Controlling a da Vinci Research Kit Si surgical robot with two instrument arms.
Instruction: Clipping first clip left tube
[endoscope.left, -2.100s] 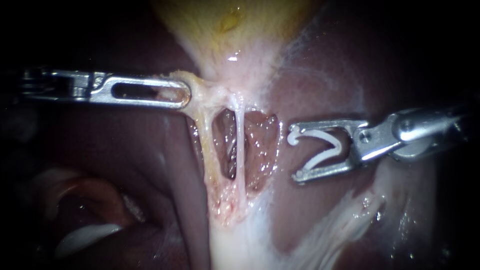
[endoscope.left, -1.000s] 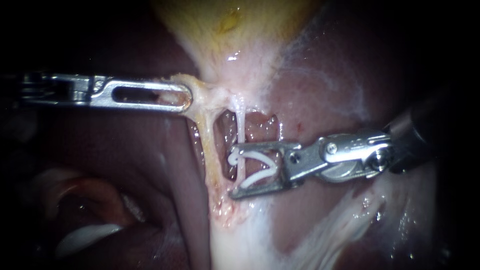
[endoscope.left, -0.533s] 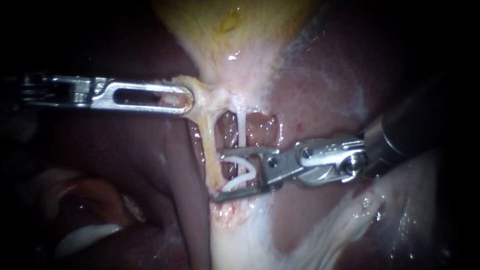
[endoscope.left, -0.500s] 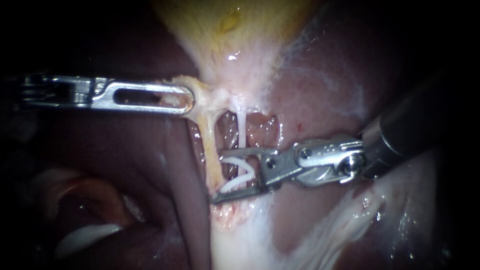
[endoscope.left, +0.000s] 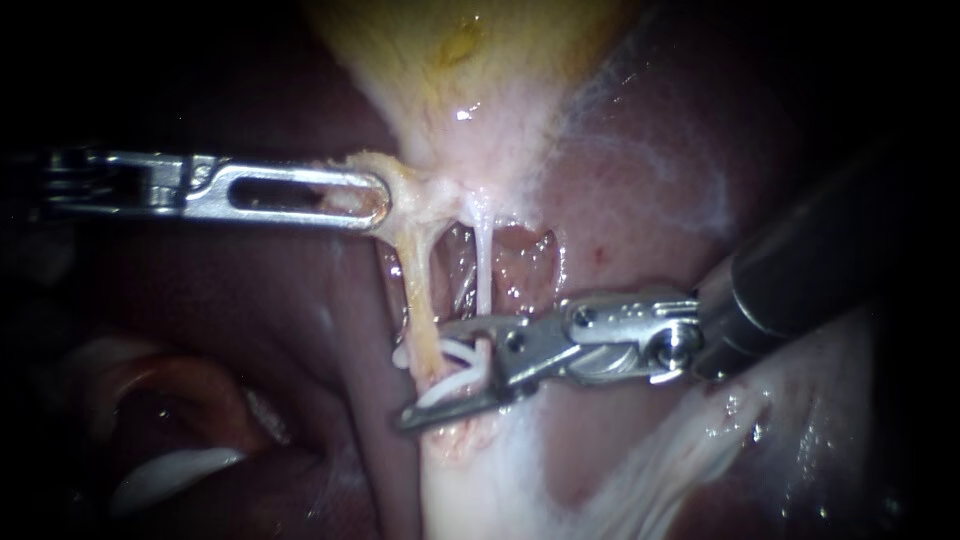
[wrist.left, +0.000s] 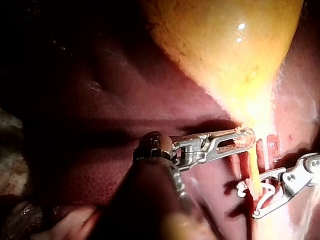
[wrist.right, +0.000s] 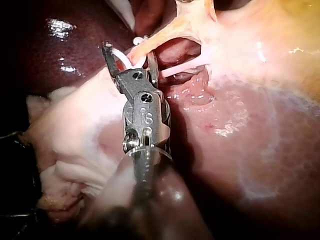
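While the left instrument (endoscope.left: 376, 200) comes in from nine o'clock in the endoscope view, its jaws are clenched on the pale tissue at the neck of the yellow gallbladder (endoscope.left: 450, 50), which fills the twelve o'clock part of the field. Below that grip two tubes run toward six o'clock over a raw window in the dark liver (endoscope.left: 650, 180): the thicker yellowish left tube (endoscope.left: 418, 285) and, just beside it toward three o'clock, the thin white right tube (endoscope.left: 483, 270). The right instrument (endoscope.left: 424, 372) enters from about three o'clock, its dark shaft rising toward two o'clock. Its jaws stand apart, with a white clip (endoscope.left: 440, 390) seated between them and touching both. They reach across both tubes near the centre, slightly toward seven o'clock, and the left tube lies inside the clip's gaping legs. The clip's hooked end shows just beyond the left tube on its nine o'clock side. From the left wrist camera, the left instrument (wrist.left: 241, 140) grips tissue just beneath the gallbladder (wrist.left: 225, 40), with the other instrument's jaws close beside it. From the right wrist camera, the right instrument (wrist.right: 127, 54) has the white clip (wrist.right: 119, 57) at its tips, with the left tube (wrist.right: 160, 37) crossing between the jaws and the right tube (wrist.right: 185, 67) just beside them.
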